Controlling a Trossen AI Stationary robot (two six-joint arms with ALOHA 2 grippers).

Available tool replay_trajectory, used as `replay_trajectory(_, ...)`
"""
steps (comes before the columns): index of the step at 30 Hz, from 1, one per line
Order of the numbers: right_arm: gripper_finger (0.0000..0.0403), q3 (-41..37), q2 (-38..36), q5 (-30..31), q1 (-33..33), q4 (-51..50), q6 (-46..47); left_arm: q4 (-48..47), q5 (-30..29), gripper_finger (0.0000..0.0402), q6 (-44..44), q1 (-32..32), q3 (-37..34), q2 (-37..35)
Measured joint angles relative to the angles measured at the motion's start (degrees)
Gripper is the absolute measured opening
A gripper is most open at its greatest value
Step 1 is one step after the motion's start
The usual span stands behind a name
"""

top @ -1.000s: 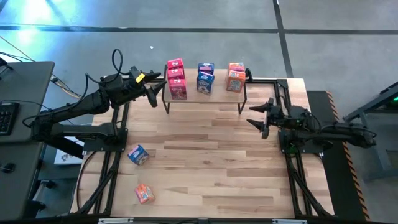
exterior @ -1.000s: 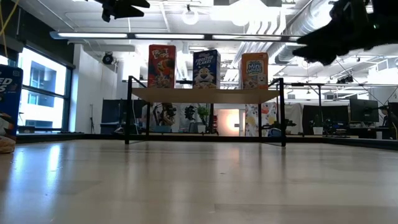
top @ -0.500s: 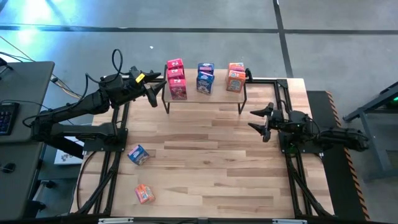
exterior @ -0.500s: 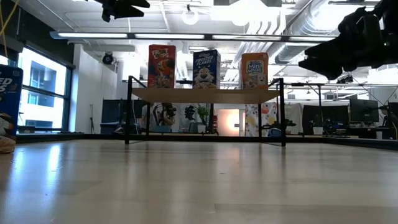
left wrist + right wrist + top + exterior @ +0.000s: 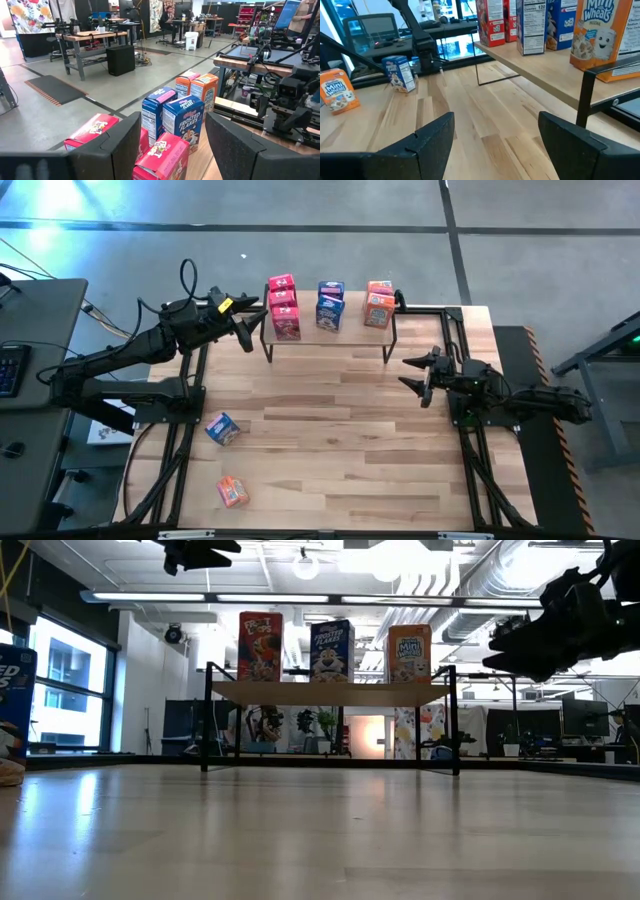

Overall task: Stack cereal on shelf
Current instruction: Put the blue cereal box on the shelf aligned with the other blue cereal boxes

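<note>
The wooden worktop [image 5: 330, 430] filled the middle of the high view. The shelf [image 5: 330, 340] stood at its upper edge, carrying three red cereal boxes [image 5: 284, 305], two blue cereal boxes [image 5: 329, 305] and two orange cereal boxes [image 5: 378, 302] in rows. The left pincer [image 5: 250, 323] hung just left of the shelf, fingers apart, empty. The right pincer [image 5: 420, 375] hovered right of centre, spread wide, empty. One blue box [image 5: 222, 428] and one orange box [image 5: 232, 491] lay at lower left.
</note>
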Motion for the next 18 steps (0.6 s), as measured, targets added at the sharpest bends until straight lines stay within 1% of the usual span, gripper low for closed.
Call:
replay_trajectory(15, 0.0281, 0.00, 0.00, 0.31, 0.00, -1.02, -0.17, 0.00, -0.01, 0.0211, 0.00, 0.00, 0.00, 0.00)
replay_trajectory(18, 0.0281, 0.00, 0.00, 0.29, 0.01, -1.91, -1.36, 0.00, 0.00, 0.0211, 0.00, 0.00, 0.00, 0.00)
